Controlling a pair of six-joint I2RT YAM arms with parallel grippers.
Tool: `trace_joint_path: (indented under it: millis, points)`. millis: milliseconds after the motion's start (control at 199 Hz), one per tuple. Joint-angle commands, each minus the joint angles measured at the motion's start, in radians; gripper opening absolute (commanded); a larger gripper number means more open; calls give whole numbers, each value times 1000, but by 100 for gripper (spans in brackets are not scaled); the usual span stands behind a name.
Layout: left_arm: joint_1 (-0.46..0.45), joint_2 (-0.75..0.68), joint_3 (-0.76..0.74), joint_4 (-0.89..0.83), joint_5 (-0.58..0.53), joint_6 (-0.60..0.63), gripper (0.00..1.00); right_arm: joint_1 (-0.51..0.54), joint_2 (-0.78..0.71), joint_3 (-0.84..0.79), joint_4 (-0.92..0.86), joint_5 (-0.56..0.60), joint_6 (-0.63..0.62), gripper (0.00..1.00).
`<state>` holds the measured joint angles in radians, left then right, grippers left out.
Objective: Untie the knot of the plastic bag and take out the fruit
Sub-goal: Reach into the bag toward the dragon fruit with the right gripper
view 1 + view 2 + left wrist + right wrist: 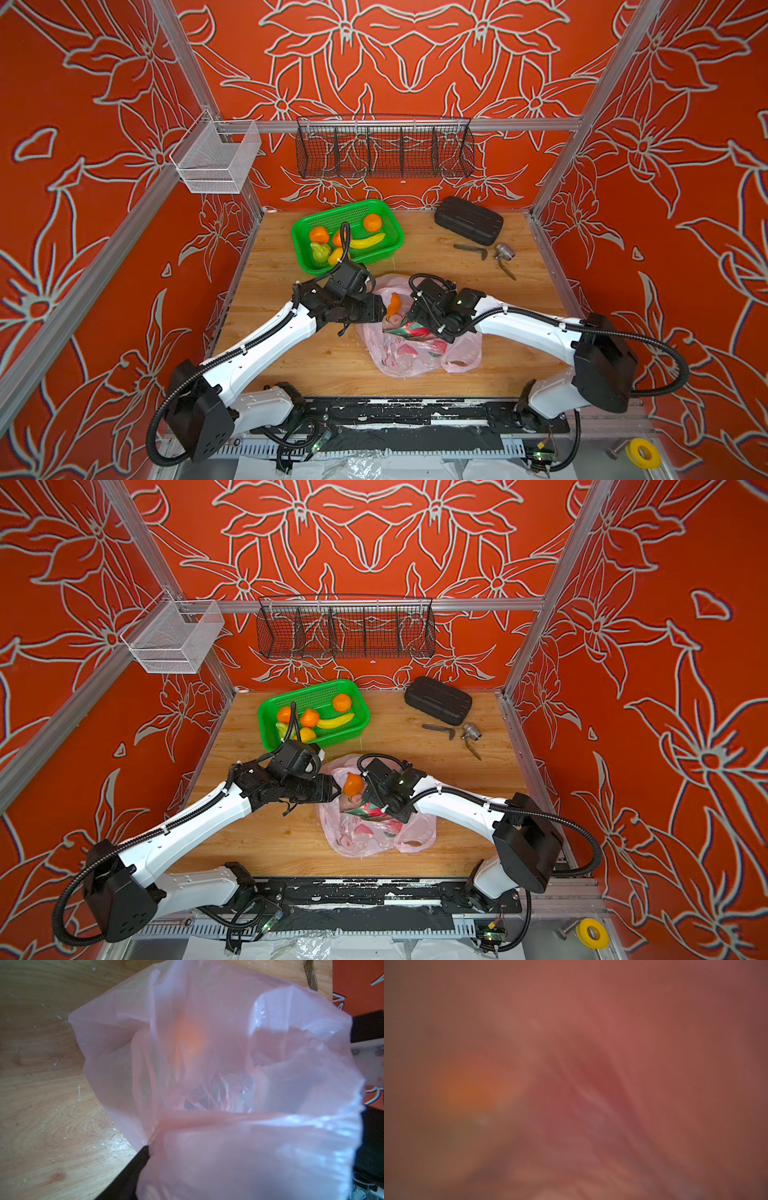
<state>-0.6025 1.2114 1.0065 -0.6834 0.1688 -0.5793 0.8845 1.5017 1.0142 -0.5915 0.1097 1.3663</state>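
Note:
The pink plastic bag (415,353) (365,833) lies crumpled mid-table with its mouth spread open; the knot is out of view. An orange fruit (395,303) (353,784) and a pink-and-green dragon fruit (409,330) (365,811) show in the mouth. My left gripper (380,309) (336,788) sits at the mouth's left edge beside the orange. In the left wrist view bag film (228,1064) drapes over one black finger (133,1169). My right gripper (415,320) reaches in from the right with its fingers hidden. The right wrist view is a pink blur.
Behind my left gripper, a green basket (332,215) holds oranges (372,222), a knobbly green fruit (321,251) and a banana (368,241). A black case (468,220) and metal tools (471,250) lie at the back right. Wire baskets (384,151) hang on the rear rail.

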Motion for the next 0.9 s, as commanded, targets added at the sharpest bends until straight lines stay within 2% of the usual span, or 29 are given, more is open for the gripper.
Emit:
trace_joint_path:
  millis: [0, 266, 422, 683, 819, 899]
  points:
    - [-5, -5, 15, -33, -32, 27, 67, -10, 17, -26, 84, 45, 112, 97]
    - [-5, -12, 5, -31, -23, 27, 67, -32, 88, -25, 104, 81, 133, 97]
    - [-5, -18, 1, -30, -27, 25, 67, -34, 173, 75, -49, 99, 88, 97]
    - [-5, -36, -10, -31, -40, 25, 67, -46, 249, 72, 13, 3, 18, 97]
    - [-5, -43, -17, -38, -49, 12, 67, -47, 201, 60, 22, 33, -28, 81]
    - [-5, -45, -16, -42, -54, 9, 67, -54, 152, 41, 32, 73, -120, 71]
